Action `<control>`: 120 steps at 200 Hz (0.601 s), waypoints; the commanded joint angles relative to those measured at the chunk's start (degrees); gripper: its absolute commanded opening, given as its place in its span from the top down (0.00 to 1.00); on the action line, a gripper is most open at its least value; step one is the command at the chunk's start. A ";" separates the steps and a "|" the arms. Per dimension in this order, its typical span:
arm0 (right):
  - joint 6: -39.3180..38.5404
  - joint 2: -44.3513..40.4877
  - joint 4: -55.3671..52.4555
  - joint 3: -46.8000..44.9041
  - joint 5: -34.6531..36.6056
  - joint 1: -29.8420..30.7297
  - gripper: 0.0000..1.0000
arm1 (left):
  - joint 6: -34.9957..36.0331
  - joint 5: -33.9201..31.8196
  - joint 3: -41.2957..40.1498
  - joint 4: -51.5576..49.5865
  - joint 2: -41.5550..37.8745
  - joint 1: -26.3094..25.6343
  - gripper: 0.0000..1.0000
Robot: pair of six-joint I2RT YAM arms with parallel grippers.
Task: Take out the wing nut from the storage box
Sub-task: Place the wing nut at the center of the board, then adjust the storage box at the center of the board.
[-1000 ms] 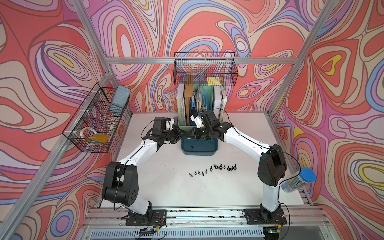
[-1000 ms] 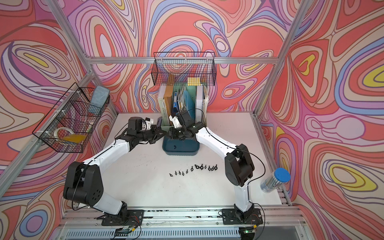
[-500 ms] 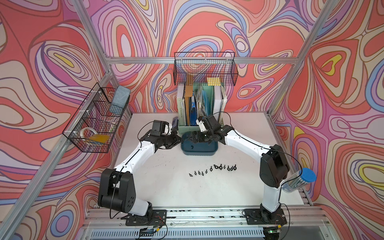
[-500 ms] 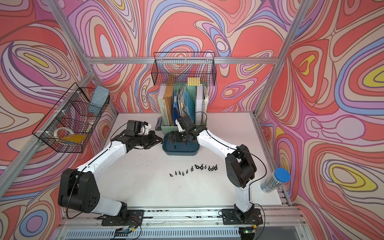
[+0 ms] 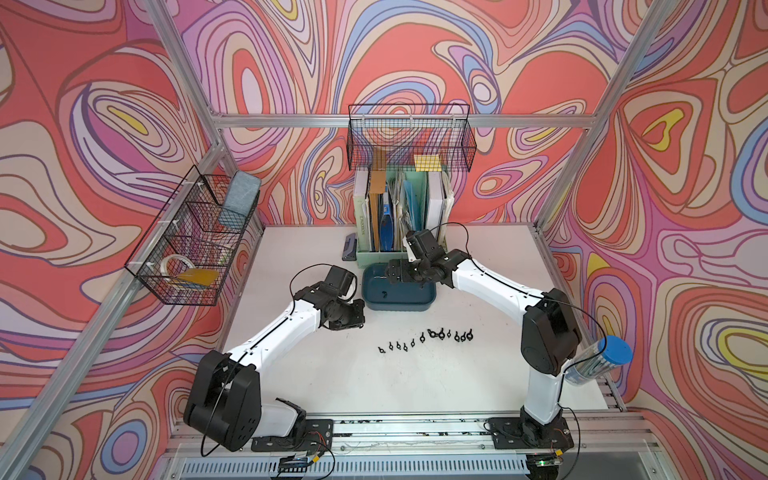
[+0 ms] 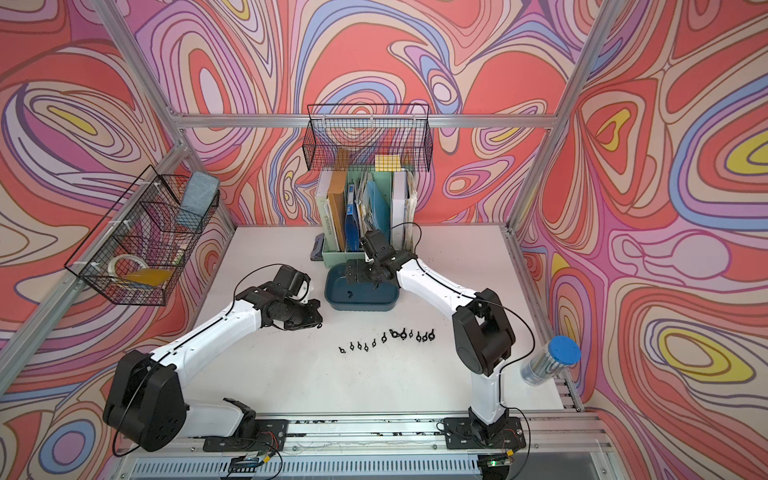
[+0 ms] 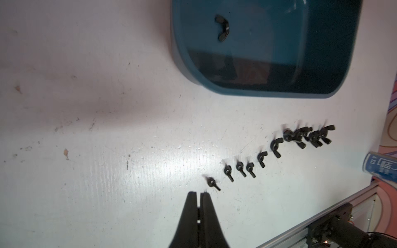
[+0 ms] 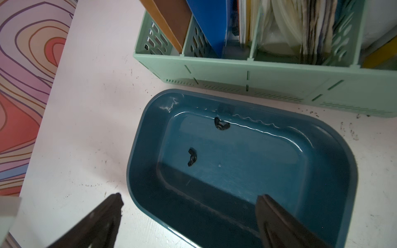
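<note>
The left arm (image 5: 282, 328) reached forward from its base and ended just beside the near left corner of the storage box (image 5: 399, 306); the left gripper (image 7: 198, 194) was closed, its fingers pressed together on a small black wing nut, clear of the box's wall. The right arm (image 5: 490, 286) stretched in from the box's right side; the right gripper (image 8: 190, 197) hung above the box, jaws spread wide and empty, one fingertip over its interior and one past its rim.

The walls (image 5: 415, 50) round my bench swirl in red, pink, lilac and blue, with yellow spots. Aluminium frame bars (image 5: 291, 120) edge them. My white tabletop (image 5: 374, 386) is scuffed, with a soft glare. A back wire basket (image 5: 409, 141) and a side wire basket (image 5: 187, 245) hang on the walls.
</note>
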 commanded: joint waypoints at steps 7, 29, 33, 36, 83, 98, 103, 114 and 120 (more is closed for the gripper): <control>0.98 -1.34 -1.05 -0.80 1.25 -0.12 0.02 | -1.21 -3.76 -2.97 -0.02 1.09 -4.01 1.00; 1.29 -1.23 -1.37 -0.81 1.00 -0.13 0.02 | -1.81 -5.70 -3.38 1.05 3.34 -7.98 1.00; 1.32 -1.08 -1.45 -0.80 0.88 -0.12 0.02 | -1.86 -5.99 -3.29 1.20 3.79 -8.57 1.00; 1.34 -1.07 -1.47 -0.87 0.85 -0.12 0.02 | -1.95 -6.09 -3.28 1.28 4.23 -8.95 1.00; 1.36 -1.01 -2.18 -1.15 0.80 -0.13 0.02 | -1.95 -7.39 -2.67 2.11 9.18 -11.66 1.00; 1.34 -0.97 -2.43 -1.02 0.79 -0.12 0.02 | -1.97 -8.02 -2.78 2.12 10.37 -12.35 1.00; 1.30 -0.97 -2.44 -1.04 0.85 -0.12 0.02 | -2.04 -8.20 -2.75 2.11 10.68 -12.60 1.00; 1.34 -0.92 -2.35 -0.99 0.80 -0.06 0.02 | -2.06 -8.30 -2.72 2.40 11.34 -12.91 1.00; 1.34 -0.90 -2.39 -1.03 0.79 -0.08 0.02 | -2.07 -8.24 -2.64 2.54 11.69 -12.97 1.00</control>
